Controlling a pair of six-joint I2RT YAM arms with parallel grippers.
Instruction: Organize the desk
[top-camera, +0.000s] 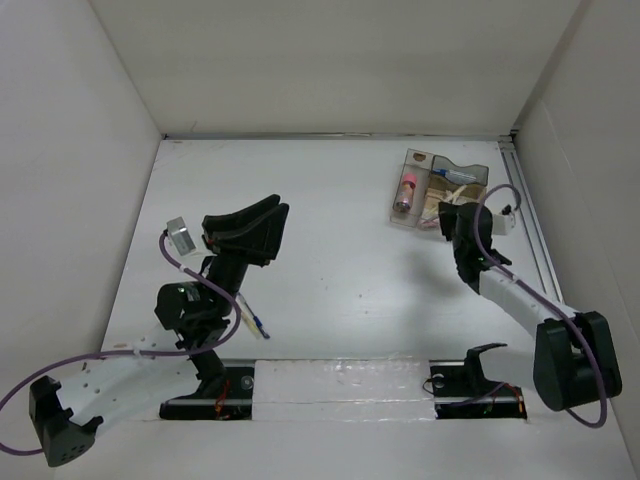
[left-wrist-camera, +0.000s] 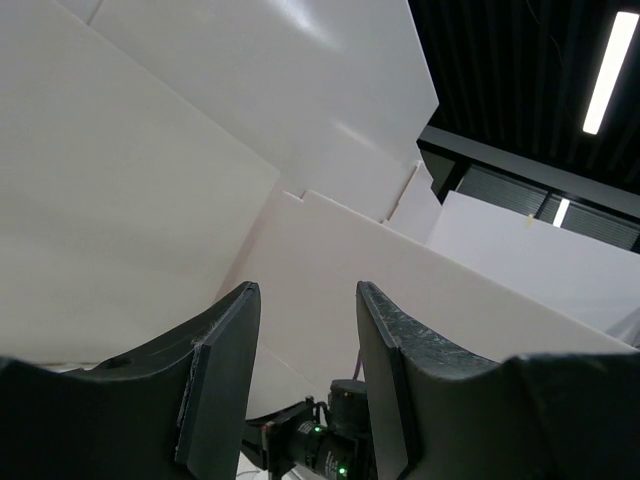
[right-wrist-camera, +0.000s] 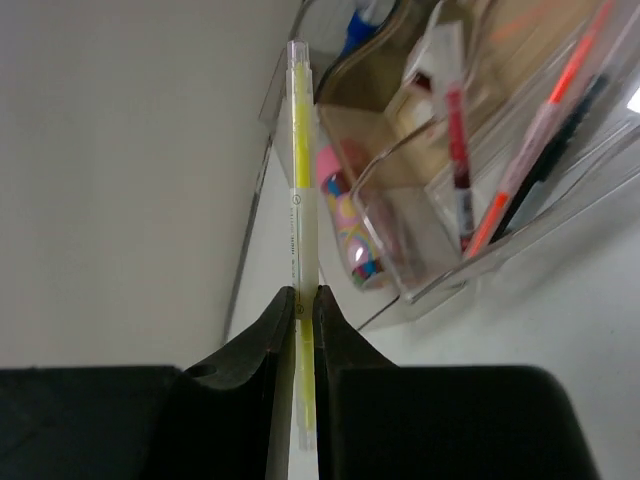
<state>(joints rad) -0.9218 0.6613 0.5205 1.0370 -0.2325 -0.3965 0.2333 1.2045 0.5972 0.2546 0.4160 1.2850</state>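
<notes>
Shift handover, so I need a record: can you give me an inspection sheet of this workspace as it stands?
Surface: desk, white, matte.
Job's things: clear tray at far right, holding pens and a pink tube; yellow pen held beside it.
Clutter: loose pens under the left arm.
Grippers: left gripper open, raised, empty; right gripper shut on yellow pen.
Cables: purple cables along both arms.
Surroundings: white walls; rail along right edge.
</notes>
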